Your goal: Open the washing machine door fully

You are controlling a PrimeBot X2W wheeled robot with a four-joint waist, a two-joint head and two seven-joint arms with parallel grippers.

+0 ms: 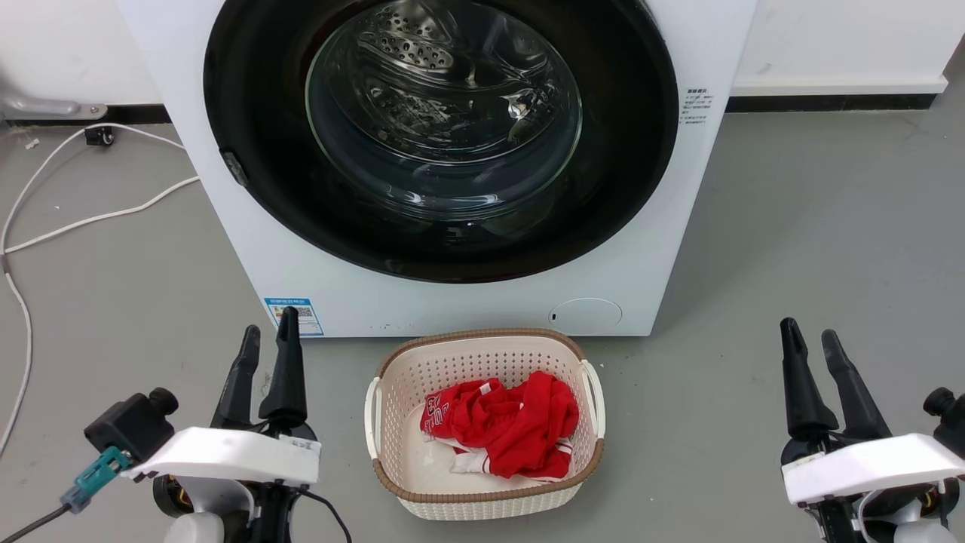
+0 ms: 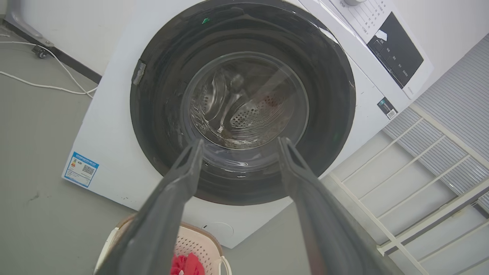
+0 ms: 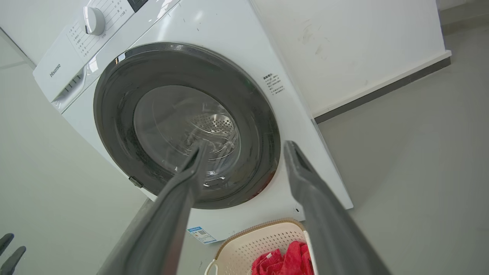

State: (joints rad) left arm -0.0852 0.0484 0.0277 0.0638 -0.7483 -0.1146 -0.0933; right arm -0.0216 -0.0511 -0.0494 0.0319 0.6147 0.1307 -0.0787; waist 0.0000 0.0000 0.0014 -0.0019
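Note:
The washing machine door (image 1: 256, 90) is a glossy black disc with a clear glass bowl centre, lying flush against the white machine front, shut. A small latch tab sits on its left rim. The door also shows in the left wrist view (image 2: 160, 95) and the right wrist view (image 3: 114, 114). My left gripper (image 1: 268, 332) hangs low at the lower left, open and empty, well short of the door. My right gripper (image 1: 810, 332) hangs at the lower right, open and empty, also apart from the machine.
A cream laundry basket (image 1: 392, 377) holding red clothes (image 1: 505, 426) stands on the grey floor right before the machine. White cables (image 1: 75, 219) trail on the floor at the left. A pale rail frame (image 2: 420, 183) stands right of the machine.

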